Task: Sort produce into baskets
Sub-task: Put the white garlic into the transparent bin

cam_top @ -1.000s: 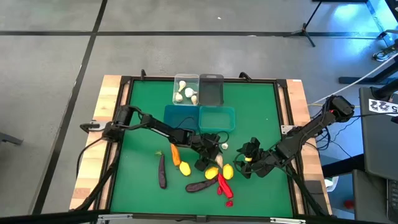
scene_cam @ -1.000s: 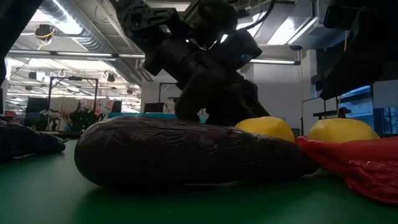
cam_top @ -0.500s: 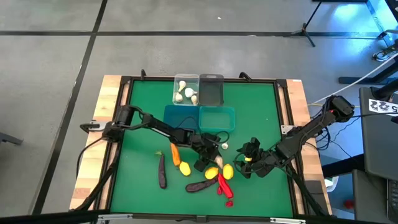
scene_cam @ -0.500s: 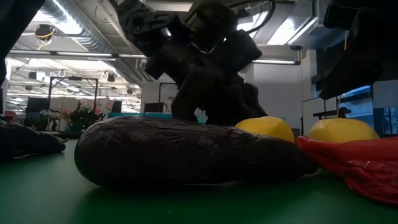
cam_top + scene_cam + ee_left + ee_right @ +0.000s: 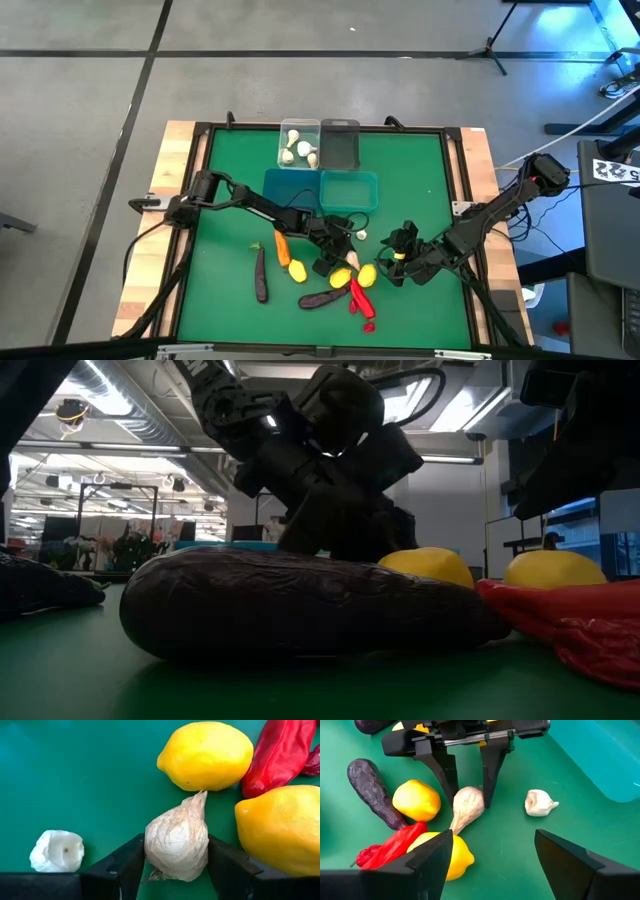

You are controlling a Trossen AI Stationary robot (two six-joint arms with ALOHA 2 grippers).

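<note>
Left gripper (image 5: 176, 870) is clamped on a garlic bulb (image 5: 177, 844), one finger on each side of it, bulb sitting on the green bench (image 5: 230, 190) mat (right wrist view confirms: both fingers (image 5: 446, 770) straddle the bulb, tips down at the mat). Location: front-centre of the bench, in the produce pile just in front of the teal baskets (image 5: 320, 190).

Around the held bulb: two lemons (image 5: 206, 755) just beside it, one nearly touching; a red chili pepper (image 5: 278, 751) against the lemons; a second, smaller garlic piece (image 5: 57, 851) lies apart on the mat. Eggplant (image 5: 370, 790) next to the lemons, another eggplant (image 5: 261, 274) well off toward the left side, carrot (image 5: 282, 247) between them.

Right gripper (image 5: 492, 860) is raised over the mat, just right of the pile, fingers spread wide, holding nothing.

Baskets: clear one (image 5: 299, 144) already has several garlic bulbs in it; dark grey one (image 5: 340, 144) is beside it, the two teal ones right in front.
</note>
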